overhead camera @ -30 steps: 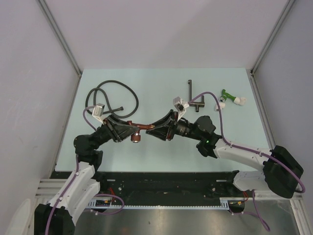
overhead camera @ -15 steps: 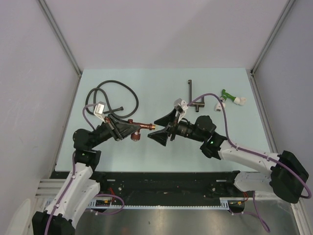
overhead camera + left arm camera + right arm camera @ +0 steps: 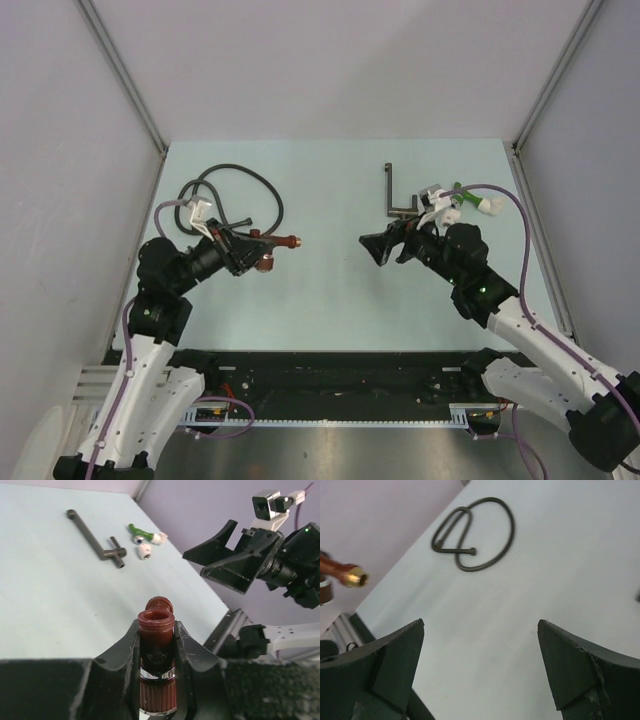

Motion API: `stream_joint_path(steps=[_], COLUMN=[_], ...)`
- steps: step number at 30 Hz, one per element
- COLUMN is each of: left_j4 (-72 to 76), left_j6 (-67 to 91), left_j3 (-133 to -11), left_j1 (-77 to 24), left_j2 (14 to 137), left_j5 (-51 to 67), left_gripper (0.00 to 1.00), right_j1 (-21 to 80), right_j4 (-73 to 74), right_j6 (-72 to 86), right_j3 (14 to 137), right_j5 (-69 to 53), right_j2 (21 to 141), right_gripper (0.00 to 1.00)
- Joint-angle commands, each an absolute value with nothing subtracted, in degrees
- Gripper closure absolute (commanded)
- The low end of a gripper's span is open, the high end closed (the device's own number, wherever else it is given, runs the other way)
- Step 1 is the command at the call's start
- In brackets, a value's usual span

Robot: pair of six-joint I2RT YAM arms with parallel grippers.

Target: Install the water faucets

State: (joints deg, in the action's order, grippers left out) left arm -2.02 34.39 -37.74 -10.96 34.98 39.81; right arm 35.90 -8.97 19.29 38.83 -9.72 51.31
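Note:
The reddish-brown water faucet (image 3: 283, 241) hangs above the table at the left, and my left gripper (image 3: 258, 252) is shut on its body. In the left wrist view its smooth, open end (image 3: 156, 621) stands up between the fingers (image 3: 120, 652). My right gripper (image 3: 376, 247) stands open and holds nothing, a hand's width to the right of the faucet's spout. The right wrist view shows bare table between its wide-set tips (image 3: 481, 623) and the black hose beyond, with the faucet's brass tip (image 3: 351, 576) at the far left. The green faucet (image 3: 467, 194) lies at the back right, partly behind the right wrist, with a small white fitting (image 3: 145, 551) beside it.
A coiled black hose (image 3: 235, 190) lies at the back left behind the left gripper. A dark T-shaped metal bar (image 3: 390, 190) lies at the back centre-right, next to the right wrist. Grey walls close in the table on three sides.
My right gripper opened off the reddish-brown faucet and drew back to the right. My left gripper pulled left and back with the faucet in it.

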Motion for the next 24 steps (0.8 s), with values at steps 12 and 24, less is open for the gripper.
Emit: stream_joint_path(steps=[12,24], left_j4=[-18.98,-22.24], left_j6=[19.77,17.32], left_j3=[-36.74,-37.71], left_j1=[-14.41,-19.25], left_j2=[27.07,22.77], left_j5=[25.49,17.23], left_gripper=[1.0,1.0], right_j1=[11.7,1.67], right_j4=[11.68,15.2], right_j6=[27.77,25.84], right_j3=[50.78,66.87], right_j5=[2.63,8.61], right_j2=[69.68,97.02], right_gripper=[0.0,0.18])
